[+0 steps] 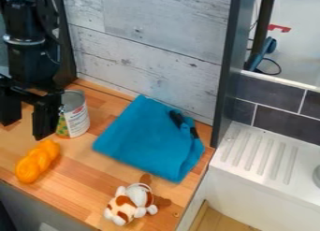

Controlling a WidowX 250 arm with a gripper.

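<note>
My gripper (27, 117) hangs over the wooden counter (78, 171) at the upper left, its two fingers wide apart and nothing between them. Close to its right finger stands a tin can (75, 115), partly overlapped by that finger. An orange twisted, bread-like object (37, 161) lies below the gripper near the counter's front edge. A folded blue cloth (147, 139) with black parts at its upper right covers the middle of the counter. A white and brown plush toy (131, 203) lies below the cloth.
A wood-plank wall panel (150, 47) rises behind the counter. A dark upright post (229, 71) stands at the counter's right back corner. Right of it is a white ribbed sink surface (259, 155) below dark tiles (275, 115).
</note>
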